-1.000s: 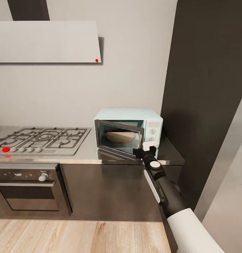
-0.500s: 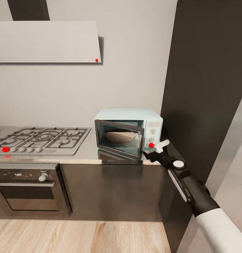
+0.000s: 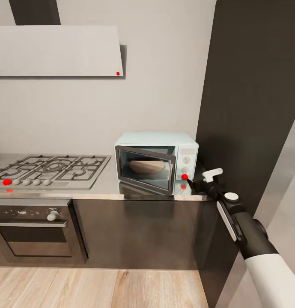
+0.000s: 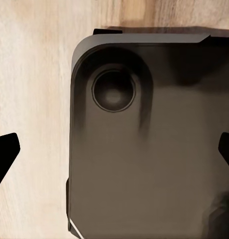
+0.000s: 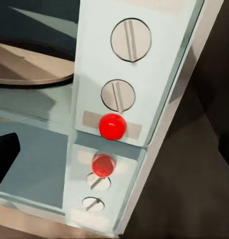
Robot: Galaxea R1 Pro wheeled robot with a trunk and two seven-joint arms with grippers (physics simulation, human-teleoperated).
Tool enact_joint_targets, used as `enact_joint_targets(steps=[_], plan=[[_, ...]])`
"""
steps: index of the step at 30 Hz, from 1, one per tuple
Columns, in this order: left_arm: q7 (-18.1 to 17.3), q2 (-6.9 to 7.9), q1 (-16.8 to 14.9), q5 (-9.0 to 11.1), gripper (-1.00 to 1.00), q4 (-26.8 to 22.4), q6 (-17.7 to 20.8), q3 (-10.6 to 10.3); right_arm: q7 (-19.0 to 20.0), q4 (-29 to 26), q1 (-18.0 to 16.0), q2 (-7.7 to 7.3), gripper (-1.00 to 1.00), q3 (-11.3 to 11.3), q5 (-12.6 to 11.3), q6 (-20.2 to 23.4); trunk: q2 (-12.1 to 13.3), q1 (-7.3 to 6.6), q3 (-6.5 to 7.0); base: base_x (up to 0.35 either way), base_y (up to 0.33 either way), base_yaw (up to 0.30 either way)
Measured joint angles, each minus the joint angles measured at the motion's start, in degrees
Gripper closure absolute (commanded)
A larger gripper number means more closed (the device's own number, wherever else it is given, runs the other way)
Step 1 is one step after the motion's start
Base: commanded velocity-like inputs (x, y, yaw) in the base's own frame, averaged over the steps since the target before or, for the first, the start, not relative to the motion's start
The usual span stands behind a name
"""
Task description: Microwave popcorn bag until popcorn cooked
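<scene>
We judged heating was next: our right gripper (jaw spread indiscernible, holding nothing visible) hung beside the pale mint-blue microwave's red button, its door ajar, needing closing.

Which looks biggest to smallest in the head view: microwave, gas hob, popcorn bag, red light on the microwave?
1. Gas hob
2. Microwave
3. Popcorn bag, seen through the half-open door
4. Red light

The hob's left end is cut off, so it is larger still.
</scene>
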Motion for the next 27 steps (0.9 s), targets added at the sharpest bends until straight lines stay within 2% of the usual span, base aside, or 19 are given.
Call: enact_joint_targets(steps=[4,9,14,22,27], plan=[[0.0,0.0,0.0,0.0,-1.0,0.0,0.1,0.0,-2.0,0.0,0.0,0.73,-1.0,0.2,0.4,0.7,0.0,0.0,0.0,0.022,0.0,0.0],[0.0,0.0,0.0,0.0,-1.0,0.0,0.1,0.0,-2.4,0.1,0.0,1.47,-1.0,0.4,0.5,0.7,0.0,-0.02,0.0,0.144,0.0,0.0],[0.0,0.0,0.0,0.0,-1.0,0.0,0.1,0.0,-2.8,0.2,0.0,3.05,-1.0,0.5,0.5,0.7,0.0,-0.02,0.0,0.179,0.0,0.0],[0.0,0.0,0.0,0.0,-1.0,0.0,0.1,0.0,-2.8,0.4,0.0,4.11,-1.0,0.6,0.4,0.6,0.0,-0.02,0.0,0.159,0.0,0.0],[0.0,0.0,0.0,0.0,-1.0,0.0,0.1,0.0,-2.8,0.4,0.0,4.26,-1.0,0.7,0.3,0.5,0.0,-0.02,0.0,0.155,0.0,0.0]])
